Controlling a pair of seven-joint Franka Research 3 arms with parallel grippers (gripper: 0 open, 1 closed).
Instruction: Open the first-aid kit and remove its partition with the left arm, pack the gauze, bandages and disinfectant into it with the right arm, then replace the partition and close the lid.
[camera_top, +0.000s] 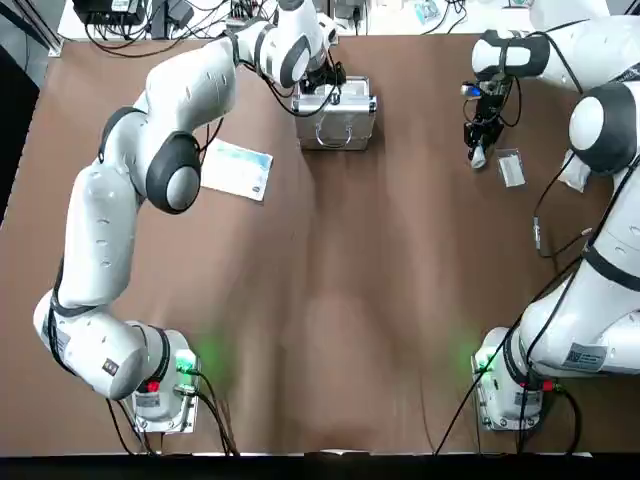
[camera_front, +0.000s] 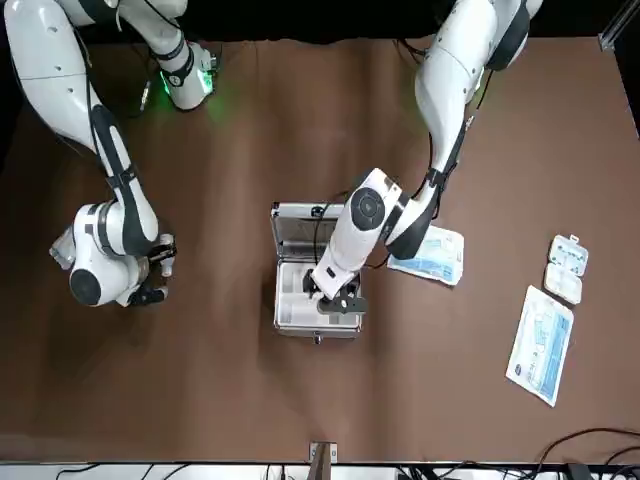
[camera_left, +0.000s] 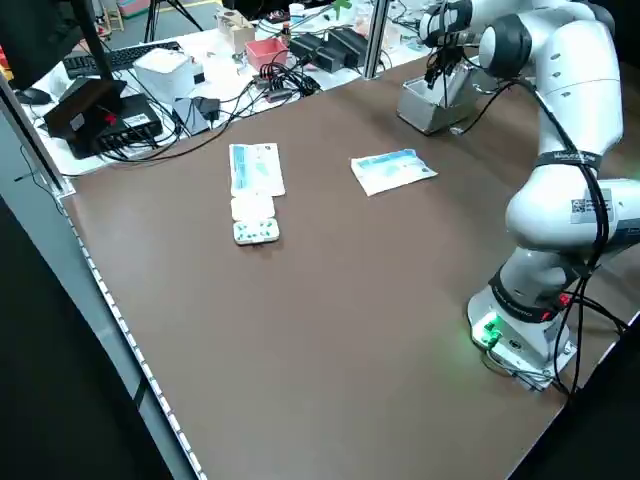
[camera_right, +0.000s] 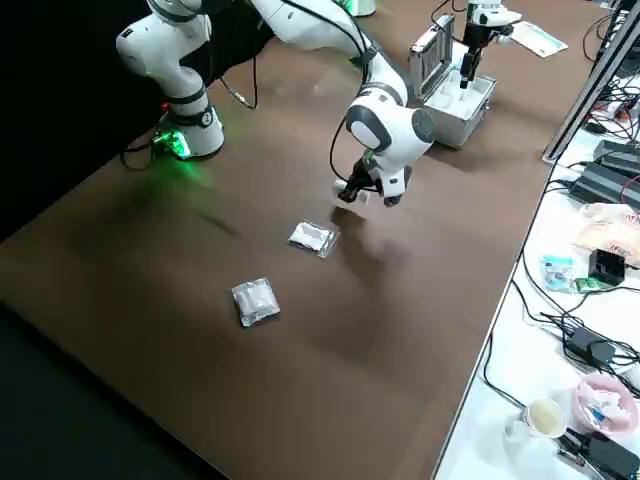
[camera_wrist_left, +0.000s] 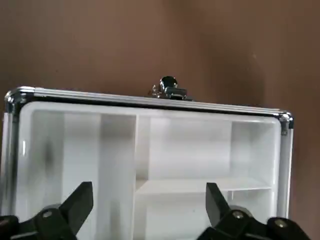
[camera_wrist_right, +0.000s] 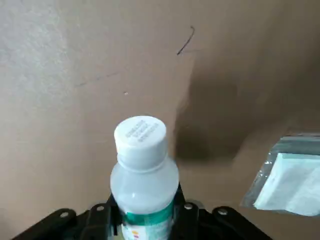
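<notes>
Case: you have the silver first-aid kit (camera_front: 316, 285) standing open at the far middle of the brown surface (camera_top: 340, 300); its lid (camera_front: 308, 224) is swung up on the robot's side of the body.
Partition: you can see the cream-white partition (camera_wrist_left: 150, 165) seated inside the case, its dividers showing in the left wrist view.
Left tool: your left tool (camera_wrist_left: 149, 207) hangs over the open case with its fingers spread apart, one to each side of a divider wall; nothing is held between them; the left arm (camera_top: 150, 170) reaches across the surface from its base at the near left.
Right tool: your right tool (camera_wrist_right: 145, 212) is pinching the disinfectant (camera_wrist_right: 144, 175) by its body, cap pointing away from the wrist; it sits well to the right of the case, above the surface; the right arm (camera_top: 600, 130) bends in from the near right.
Disinfectant: small white bottle with a greenish label band, clamped between the right tool's fingers; whether its base touches the surface you cannot tell.
Packets near the right tool: one clear flat packet (camera_right: 313, 238) lies just beside the right tool; another clear packet (camera_right: 255, 300) lies farther toward the robot's right edge.
Left side items: a white-blue printed packet (camera_top: 238, 169) lies left of the case; a second printed packet (camera_front: 541, 344) and a small white blister pack (camera_front: 566, 268) lie close together at the far left.
</notes>
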